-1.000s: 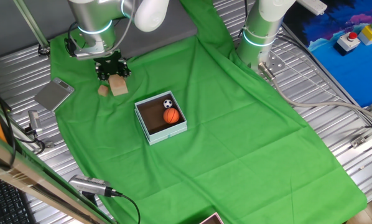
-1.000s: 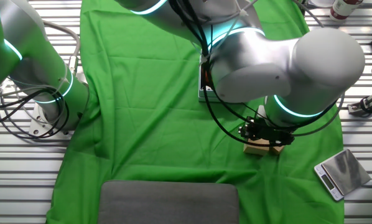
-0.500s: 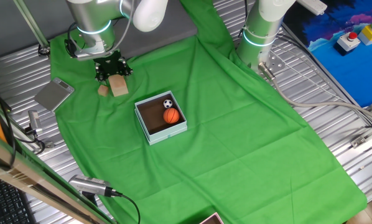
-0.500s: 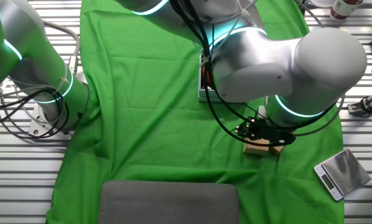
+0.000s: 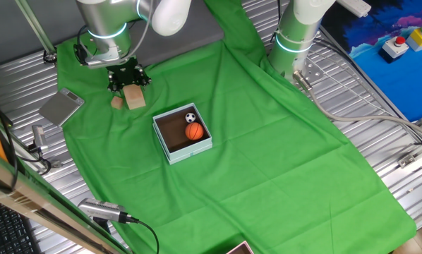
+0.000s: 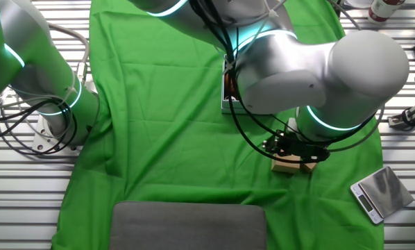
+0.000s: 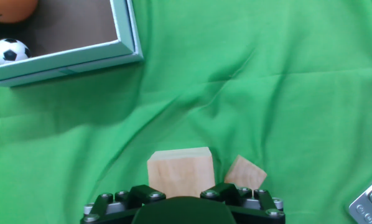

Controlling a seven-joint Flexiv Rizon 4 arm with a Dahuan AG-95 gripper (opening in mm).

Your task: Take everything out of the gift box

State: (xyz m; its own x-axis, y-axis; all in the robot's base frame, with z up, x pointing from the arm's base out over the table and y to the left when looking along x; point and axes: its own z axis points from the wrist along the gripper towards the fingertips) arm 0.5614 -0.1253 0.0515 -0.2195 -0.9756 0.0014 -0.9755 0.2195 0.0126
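- The gift box (image 5: 183,134) sits near the middle of the green cloth (image 5: 267,141), open side up, and two of its items are inside: the soccer ball (image 5: 190,118) and the basketball (image 5: 193,131), touching or nearly so, both crowded toward the box's far-right corner in the one fixed view.
- A larger wooden block (image 5: 134,97) is out of the box, resting on the cloth up and to the left of it; a smaller wooden block (image 5: 116,102) lies just beside it, on the side away from the box.
- The gripper (image 5: 127,76) hangs right over the larger block. In the hand view that block (image 7: 180,173) shows just past the gripper's body, the smaller one (image 7: 245,174) tilted next to it.
- Grasping or released? I cannot tell — the fingertips are hidden in every view, so whether they touch the block is not visible.
- The relation that matters for the next pick, as I judge it: from the gripper, the box lies down and to the right in the one fixed view, close by but apart, and the soccer ball is the nearer of the two balls.
- The balls have no long axis, so finger orientation matters little; the box wall beside them is the thing to clear.
- A flat grey scale (image 5: 61,107) lies across the cloth's edge, partly on the desk (image 5: 380,141), on the far side of the blocks from the box.
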